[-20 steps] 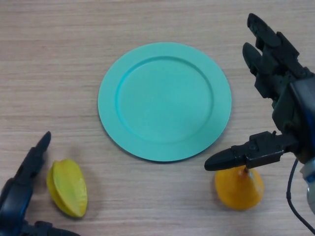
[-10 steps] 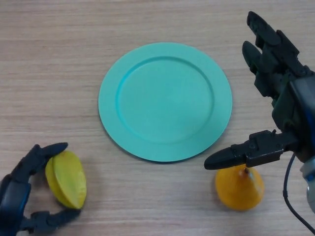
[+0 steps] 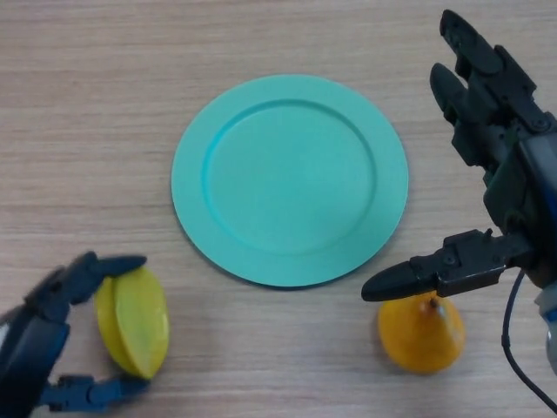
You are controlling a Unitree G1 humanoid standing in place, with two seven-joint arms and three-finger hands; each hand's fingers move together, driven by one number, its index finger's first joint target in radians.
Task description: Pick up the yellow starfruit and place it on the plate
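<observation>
— Yellow starfruit [image 3: 133,321] sits pinched in our left hand [image 3: 43,326], fingers curled round it, near the table edge.
— Teal plate [image 3: 290,179] bare (right hand [image 3: 496,187] splayed, idle); carrying over remains.

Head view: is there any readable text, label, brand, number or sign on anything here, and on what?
None. The yellow starfruit held in the left hand, the green plate, the orange fruit under the open right hand, and the wooden table all show plain surfaces with no writing or marks.
</observation>
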